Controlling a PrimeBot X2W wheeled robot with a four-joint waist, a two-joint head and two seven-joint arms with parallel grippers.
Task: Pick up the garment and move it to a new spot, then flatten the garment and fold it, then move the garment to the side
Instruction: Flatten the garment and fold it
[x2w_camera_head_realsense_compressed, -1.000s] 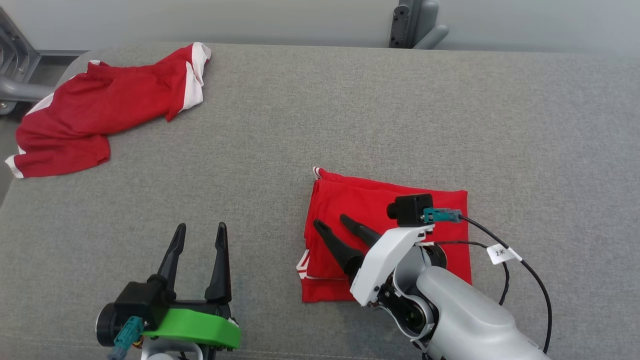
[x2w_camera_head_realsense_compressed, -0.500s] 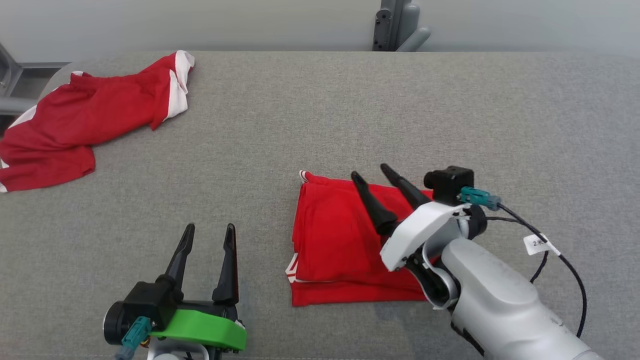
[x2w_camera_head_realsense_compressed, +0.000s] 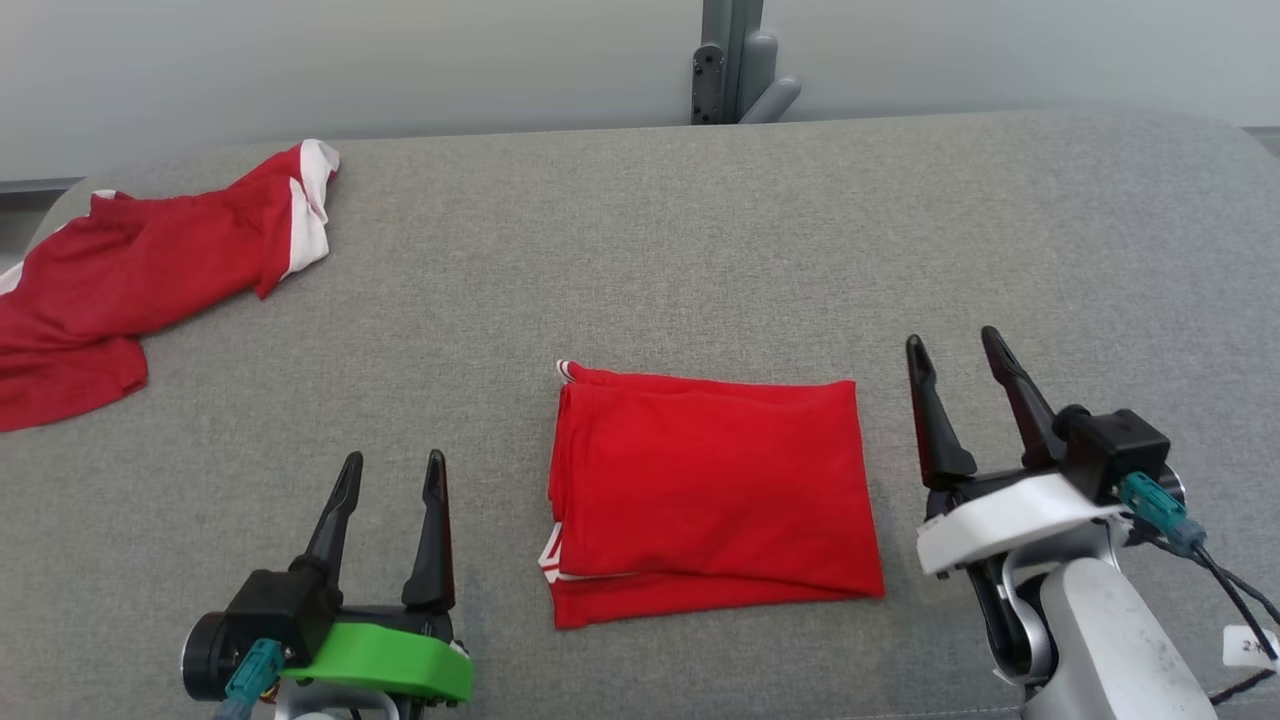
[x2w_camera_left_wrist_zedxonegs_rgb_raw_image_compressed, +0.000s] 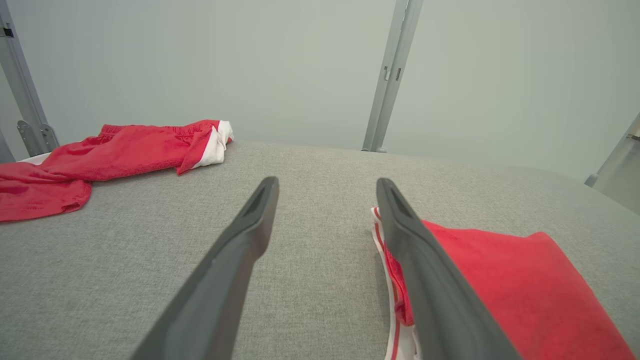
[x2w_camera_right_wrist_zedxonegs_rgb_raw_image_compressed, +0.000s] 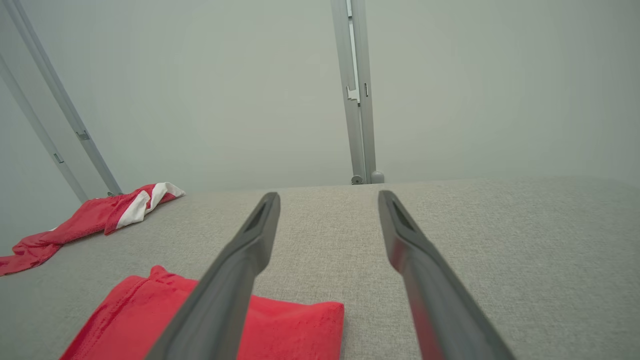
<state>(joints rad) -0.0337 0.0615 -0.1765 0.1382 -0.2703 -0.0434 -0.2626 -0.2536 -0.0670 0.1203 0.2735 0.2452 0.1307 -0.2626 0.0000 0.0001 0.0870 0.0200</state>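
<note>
Clearly the folded garment (x2w_camera_head_realsense_compressed: 710, 495) is light, soft stuff: a thin red fabric with white trim at its left edge, lying as a neat rectangle on the grey padded surface (x2w_camera_head_realsense_compressed: 700, 250), between my two grippers and nearer to me than the middle of the surface. I judge it has no stiffness of its own, so if I lift it by one corner the layers will likely sag and slip open. The woven cover under it looks grippy, so dragging it sideways could peel the bottom layer back. The better hold, I think, is a pinch through the whole stack at both short edges: my left gripper (x2w_camera_head_realsense_compressed: 394, 457) at the trimmed edge where the folds pile up, my right gripper (x2w_camera_head_realsense_compressed: 951, 338) at the plain right edge. Both should go in low enough to catch the lowest layer. At present both grippers rest beside it, apart from the cloth, fingers parted fully and holding nothing. By count, I see two red garments: this folded one and a crumpled garment (x2w_camera_head_realsense_compressed: 130, 270) with white panels at the far left corner. I have two grippers of two dark fingers each, and one grey post (x2w_camera_head_realsense_compressed: 728, 60) stands behind the far edge.
</note>
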